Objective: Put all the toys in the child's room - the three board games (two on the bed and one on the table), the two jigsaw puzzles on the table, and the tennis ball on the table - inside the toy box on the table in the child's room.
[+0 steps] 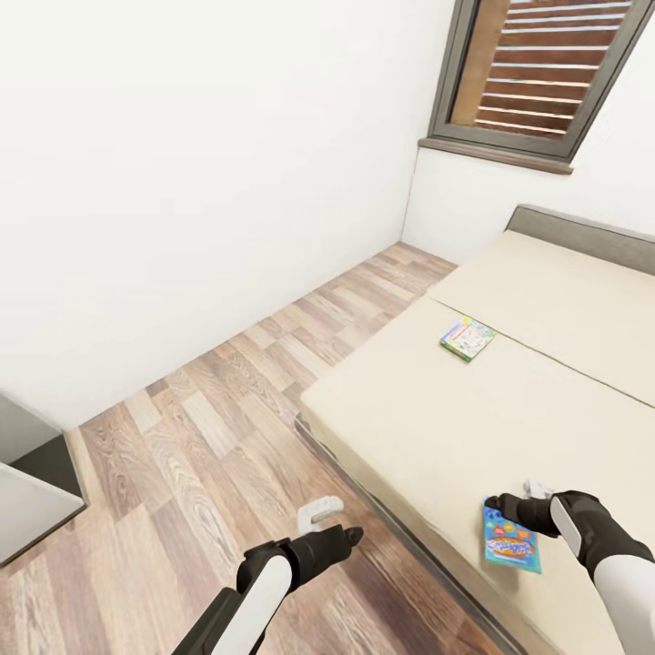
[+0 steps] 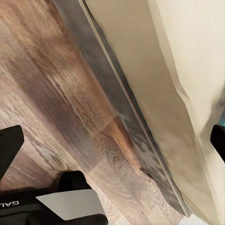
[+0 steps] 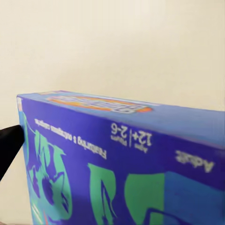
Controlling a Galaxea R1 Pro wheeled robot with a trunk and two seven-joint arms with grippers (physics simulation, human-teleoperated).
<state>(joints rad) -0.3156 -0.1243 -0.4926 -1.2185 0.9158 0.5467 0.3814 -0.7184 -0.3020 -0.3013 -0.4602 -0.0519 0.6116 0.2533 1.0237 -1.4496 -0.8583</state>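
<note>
— Where was the right hand (image 1: 520, 506), and what did it have?

— At the near edge of the bed (image 1: 473, 428), closed on one end of the small blue board game (image 1: 510, 539). The box sat between its fingers, the rest of it reaching back toward the robot over the mattress edge. In the right wrist view the blue box (image 3: 122, 168) stood right against the camera, with one dark fingertip (image 3: 9, 145) at its side and the cream bed (image 3: 117, 47) beyond.

— And the left hand (image 1: 323, 528)?

— Low over the wood-plank floor (image 1: 200, 409), just beside the bed's dark frame, holding nothing. How wide it stood I could not tell.

— Any other toy?

— A white-green board game (image 1: 468, 337) lay flat farther up the bed, well apart from both hands, below the window (image 1: 537, 73).
</note>
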